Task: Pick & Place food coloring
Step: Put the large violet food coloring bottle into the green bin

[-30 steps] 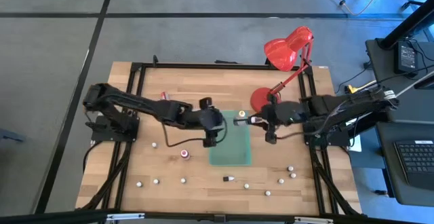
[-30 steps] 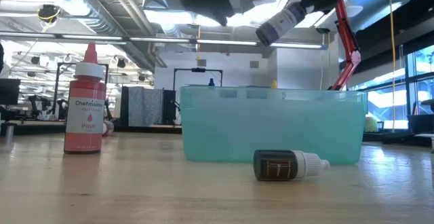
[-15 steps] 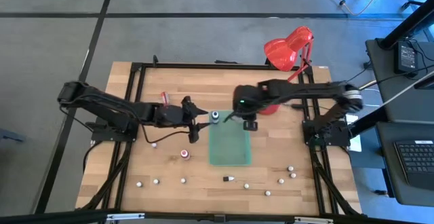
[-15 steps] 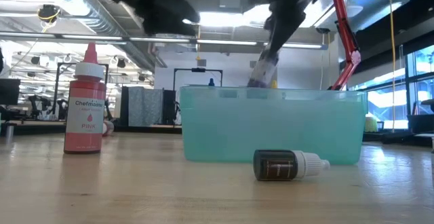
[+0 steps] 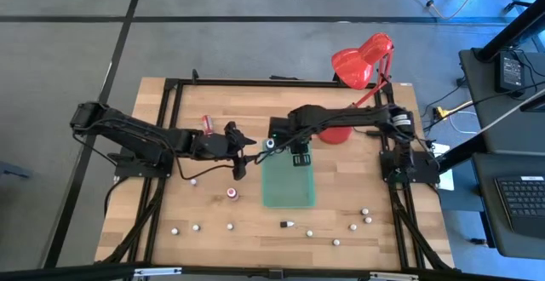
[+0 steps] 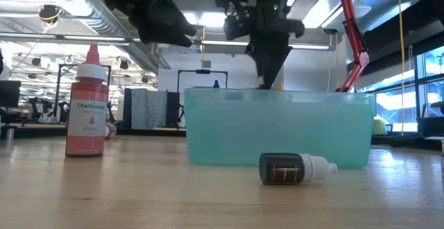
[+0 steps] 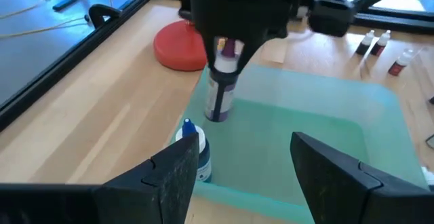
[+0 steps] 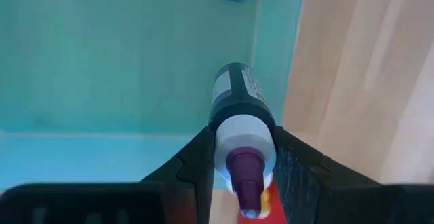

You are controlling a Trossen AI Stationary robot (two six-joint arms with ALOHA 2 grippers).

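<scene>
A teal bin (image 5: 288, 183) stands mid-table. My right gripper (image 8: 244, 149) hangs over the middle of the bin's far edge, shut on a dark bottle with a purple cap (image 7: 220, 91). The gripper itself covers that bottle in the high view. A blue-capped bottle (image 7: 193, 153) stands upright in the bin's far left corner. My left gripper (image 7: 244, 163) is open and waits just left of the bin (image 5: 244, 155), touching nothing. A pink bottle (image 6: 89, 104) stands on its base on the wood. A dark bottle (image 6: 295, 168) lies on its side in front of the bin. My right gripper pinches the purple-capped bottle at its white collar (image 8: 244, 142), just below the cap, between the two fingers. The fingers come from above, pointing down. The bottle hangs upright below them inside the bin; whether its bottom (image 7: 217, 117) rests on the bin floor I cannot tell.
The red lamp's base (image 5: 328, 129) stands just behind the bin, under my right arm. A red bottle (image 5: 205, 121) lies far left. Several small whitish pieces (image 5: 336, 241) are scattered along the near edge. More small bottles (image 7: 369, 42) show beyond the bin.
My right arm moved a little left to the middle of the bin's far edge and came down, still shut on the bottle. The bottle went from tilted above the rim to upright inside the bin. My left gripper drew back from over the bin toward the left.
</scene>
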